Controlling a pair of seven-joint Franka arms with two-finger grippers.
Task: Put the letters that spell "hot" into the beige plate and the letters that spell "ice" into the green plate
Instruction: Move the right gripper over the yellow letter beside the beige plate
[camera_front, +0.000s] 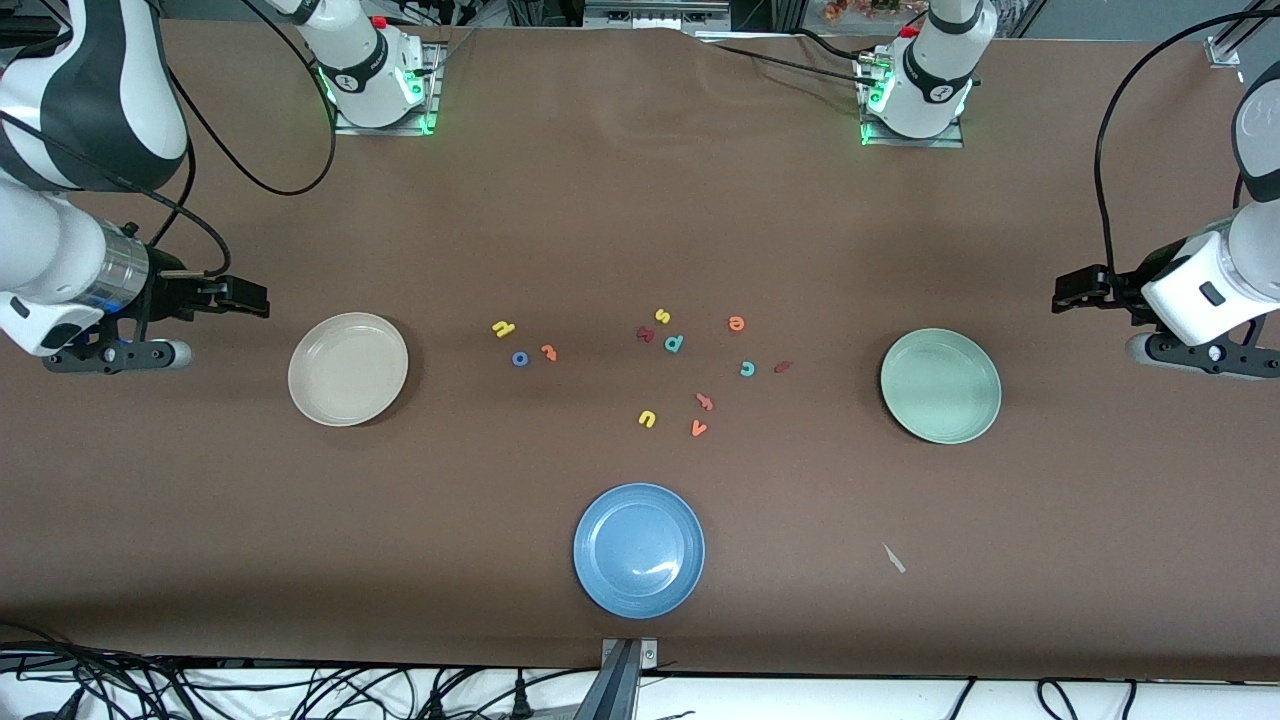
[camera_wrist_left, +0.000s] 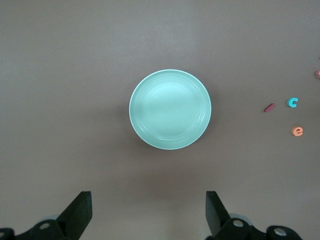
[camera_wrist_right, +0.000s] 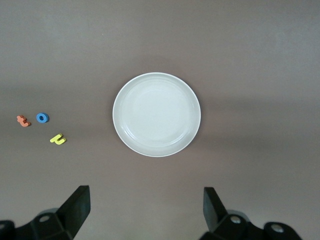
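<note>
- Right gripper (camera_front: 262, 297), fingers spread wide, holding nothing; hangs over bare table at the right arm's end, just outside the beige plate (camera_front: 348, 368).
- Yellow h (camera_front: 503, 328), blue o (camera_front: 519, 358) and orange t (camera_front: 548, 352) lie clustered on the table just past the beige plate toward the middle; right arm is plainly the nearer one.
- Orange e (camera_front: 736, 322), teal c (camera_front: 747, 368) and dark red i (camera_front: 783, 366) sit loose near the green plate (camera_front: 940, 385), still outside it.
- Left gripper (camera_front: 1058, 297), also spread and empty, waits outside the green plate at its own end.
</note>
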